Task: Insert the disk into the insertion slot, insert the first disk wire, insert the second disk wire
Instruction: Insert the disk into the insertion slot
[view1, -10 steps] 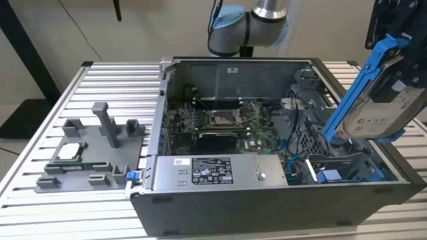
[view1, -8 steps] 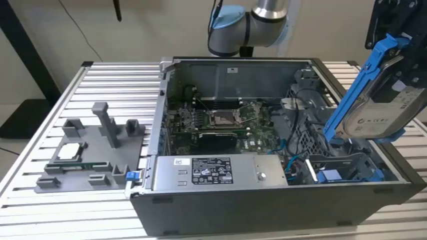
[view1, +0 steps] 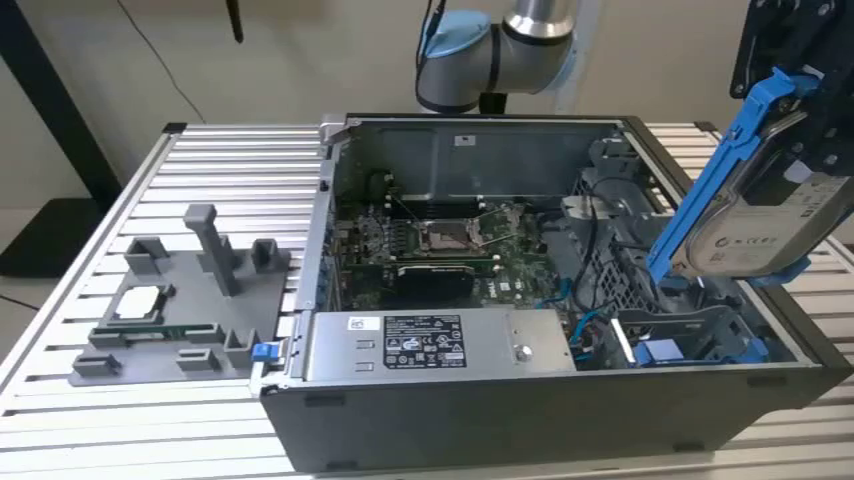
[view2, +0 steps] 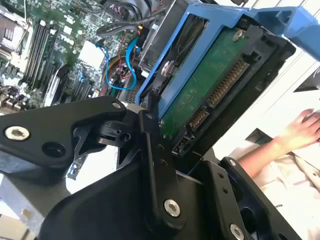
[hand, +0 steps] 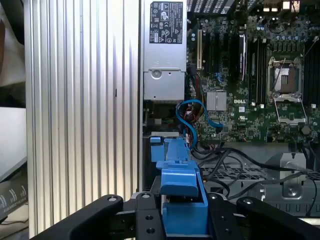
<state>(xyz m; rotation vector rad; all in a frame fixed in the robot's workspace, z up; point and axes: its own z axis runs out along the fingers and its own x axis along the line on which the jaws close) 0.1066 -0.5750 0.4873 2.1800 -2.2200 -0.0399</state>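
Observation:
The disk (view1: 763, 228), silver-white in its bright blue carrier (view1: 727, 150), hangs tilted in the air over the right end of the open computer case. My black gripper (view1: 798, 95) is shut on it from above. The second wrist view looks at the disk's green circuit side (view2: 215, 82), with a black finger (view2: 152, 137) pressed on the carrier's edge. The first wrist view has the blue carrier (hand: 180, 192) between my gripper's (hand: 182, 215) fingers. Below the disk, at the case's front right corner, lies the insertion slot (view1: 694, 335), grey with blue tabs. Thin blue wires (view1: 577, 300) (hand: 197, 112) loop beside it.
The case holds a grey power supply box (view1: 427, 345) at the front and a motherboard with a square processor socket (view1: 447, 235). A grey fixture plate (view1: 174, 310) with small parts sits on the slatted table (view1: 227, 170). A person's hand (view2: 302, 127) is near the table edge.

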